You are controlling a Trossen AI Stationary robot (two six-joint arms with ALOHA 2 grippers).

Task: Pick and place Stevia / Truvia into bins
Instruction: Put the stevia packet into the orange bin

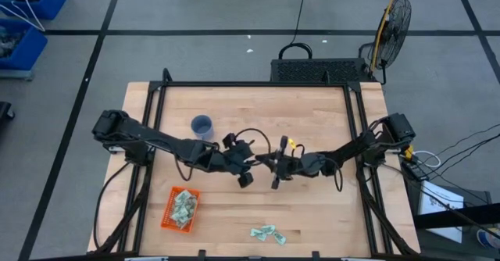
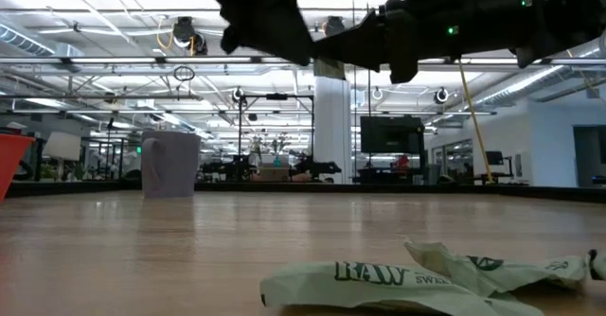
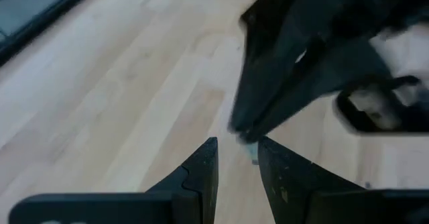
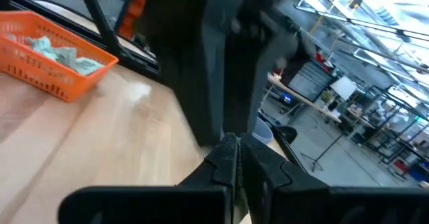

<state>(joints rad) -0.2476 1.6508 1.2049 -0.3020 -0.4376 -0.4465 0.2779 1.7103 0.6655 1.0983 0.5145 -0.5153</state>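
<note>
The pale green and white paper Stevia sachets (image 1: 268, 234) still to be moved lie in a small loose cluster near the front edge of the wooden butcher-block surface (image 1: 312, 112), crumpled and overlapping; in the low view they sprawl close to the camera. More of them sit heaped inside the shallow orange plastic mesh basket (image 1: 169, 214), which stands to the left of the loose ones, well apart from them, so each sachet has to be carried sideways across the boards.

Both my arms meet above the middle of the surface, well behind the loose sachets. My right gripper (image 1: 275, 179) has its jaws clenched tight; in my right wrist view the two dark tips press together. Something small and pale shows just past my left fingers (image 3: 204, 167), at the tip of the other arm, but I cannot tell whether it is a sachet pinched there. My left gripper (image 1: 244, 178) faces it, just beside it, jaws parted and grasping nothing. I judge this a hand-over in mid-air: my left arm sits nearer the basket, so passing the load across would save my right arm a long reach.

A small blue-grey plastic cup (image 1: 201, 125) stands upright behind my left arm, out of the way.
</note>
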